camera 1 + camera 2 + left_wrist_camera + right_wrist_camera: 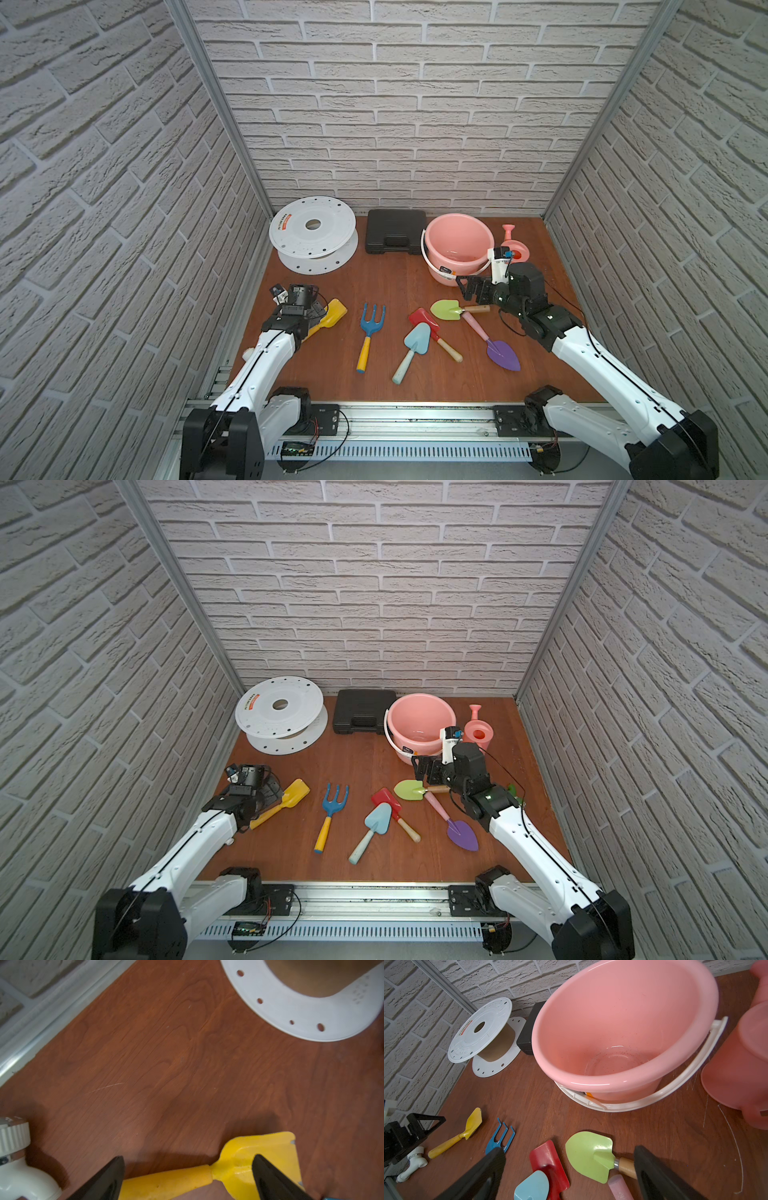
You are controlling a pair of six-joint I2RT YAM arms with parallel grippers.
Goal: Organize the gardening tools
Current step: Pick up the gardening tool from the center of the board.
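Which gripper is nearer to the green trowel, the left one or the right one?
Right. The right gripper hangs open well above the green trowel. The left gripper is far across the table, open over the yellow scoop.

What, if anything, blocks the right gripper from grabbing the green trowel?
Probably nothing, so yes: the right gripper hovers open well above the green trowel, whose handle is exposed. The purple trowel lies close by that handle.
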